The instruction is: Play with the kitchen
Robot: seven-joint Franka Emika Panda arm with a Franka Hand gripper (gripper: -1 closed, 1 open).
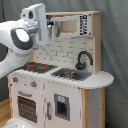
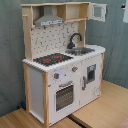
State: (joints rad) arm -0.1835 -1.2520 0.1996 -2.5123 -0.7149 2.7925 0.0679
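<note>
The kitchen [image 1: 65, 80] is a white and light-wood toy unit, seen in both exterior views. It has a black-red stovetop [image 1: 40, 66], a sink [image 1: 70, 75], a black faucet [image 1: 83, 59] and an oven door [image 1: 27, 106]. In the first exterior view my gripper [image 1: 49, 25] is raised at the upper left, in front of the top shelf and above the stovetop. The arm [image 1: 17, 42] hides the hood there. The second exterior view shows the kitchen [image 2: 60, 75] with its grey hood [image 2: 48, 20], stovetop [image 2: 52, 59], faucet [image 2: 75, 40] and knobs [image 2: 56, 76]. Only the tip of my gripper peeks in at the top right edge there.
A microwave-like cabinet [image 1: 70, 25] with a door fills the top right shelf. The rounded counter end [image 1: 100, 79] juts out in the first exterior view's right. The kitchen stands on wooden flooring [image 2: 100, 107] in front of a grey curtain [image 2: 10, 50].
</note>
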